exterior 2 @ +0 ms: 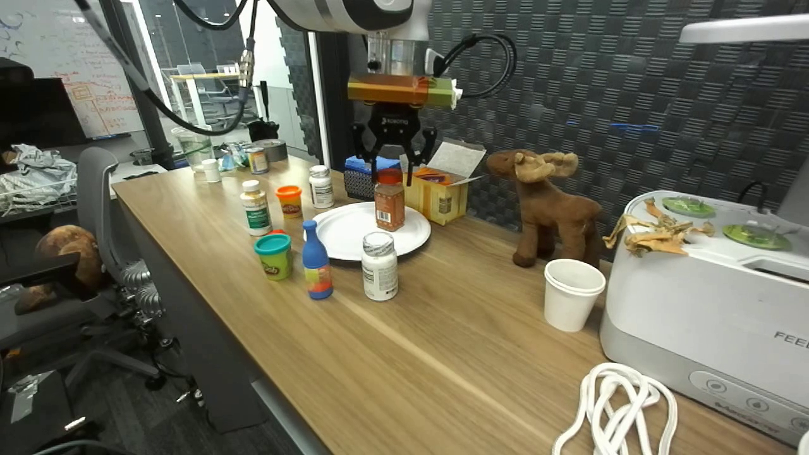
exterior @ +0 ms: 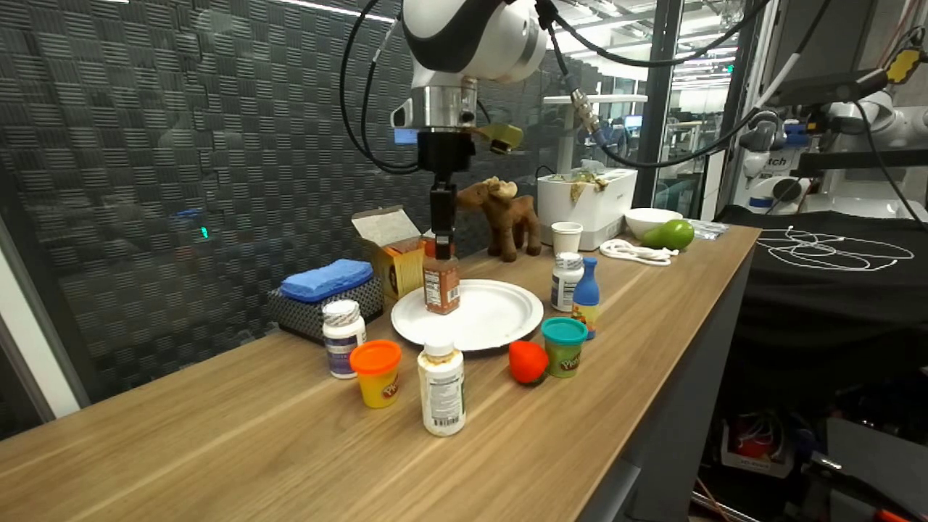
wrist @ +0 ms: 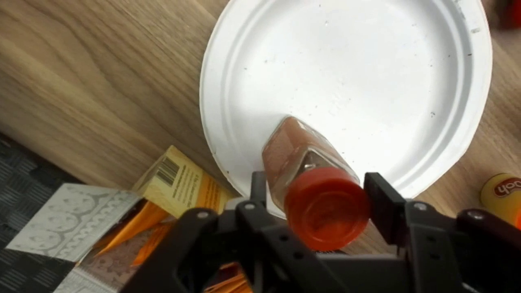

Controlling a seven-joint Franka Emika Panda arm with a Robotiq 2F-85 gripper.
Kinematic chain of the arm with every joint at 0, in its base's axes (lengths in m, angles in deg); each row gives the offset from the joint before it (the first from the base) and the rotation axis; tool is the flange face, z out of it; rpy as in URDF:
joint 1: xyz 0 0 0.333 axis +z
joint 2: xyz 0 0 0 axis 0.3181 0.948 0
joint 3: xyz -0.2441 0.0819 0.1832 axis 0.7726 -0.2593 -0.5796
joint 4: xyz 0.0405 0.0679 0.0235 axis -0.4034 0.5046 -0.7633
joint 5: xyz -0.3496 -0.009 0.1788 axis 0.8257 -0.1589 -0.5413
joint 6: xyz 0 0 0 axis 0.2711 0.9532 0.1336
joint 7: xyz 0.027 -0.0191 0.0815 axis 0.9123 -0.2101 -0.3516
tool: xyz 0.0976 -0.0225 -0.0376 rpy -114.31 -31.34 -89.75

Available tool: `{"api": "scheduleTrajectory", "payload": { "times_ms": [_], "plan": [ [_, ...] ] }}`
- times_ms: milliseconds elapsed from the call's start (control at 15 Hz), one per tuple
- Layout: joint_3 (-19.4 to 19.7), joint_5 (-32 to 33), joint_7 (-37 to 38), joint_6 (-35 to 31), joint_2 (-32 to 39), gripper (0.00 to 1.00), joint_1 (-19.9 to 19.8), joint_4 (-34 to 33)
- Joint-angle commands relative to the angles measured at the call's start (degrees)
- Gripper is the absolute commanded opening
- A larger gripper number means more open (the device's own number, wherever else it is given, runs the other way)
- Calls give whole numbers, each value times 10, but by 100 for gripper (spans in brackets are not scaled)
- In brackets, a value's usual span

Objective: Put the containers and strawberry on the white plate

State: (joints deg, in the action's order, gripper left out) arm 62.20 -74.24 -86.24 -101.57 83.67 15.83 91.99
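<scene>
Though red on top, a brownish jar [exterior 2: 390, 203]

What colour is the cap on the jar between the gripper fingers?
Red; the cap shows best in the wrist view.

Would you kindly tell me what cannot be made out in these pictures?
Most of the strawberry: hidden behind the teal-lidded tub in an exterior view.
Orange-lidded tub: cut off by the wrist view's right edge.
Small print on the green-labelled bottle: too small to read in both exterior views.
</scene>
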Motion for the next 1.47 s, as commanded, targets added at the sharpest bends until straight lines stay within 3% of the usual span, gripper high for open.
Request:
{"api": "scheduleTrajectory", "payload": {
  "times_ms": [0, 67, 467, 1000, 1400],
  "plan": [
    [2, 0, -14, 24, -3, 95, 2, -26],
    [2, 1, -15, 23, -7, 100, 2, -26],
    [38, 34, 13, 0, -62, 100, -9, 13],
    [101, 60, 166, -52, -162, 100, -31, 178],
    [103, 48, 260, -35, -190, 100, -22, 246]
  ]
}}
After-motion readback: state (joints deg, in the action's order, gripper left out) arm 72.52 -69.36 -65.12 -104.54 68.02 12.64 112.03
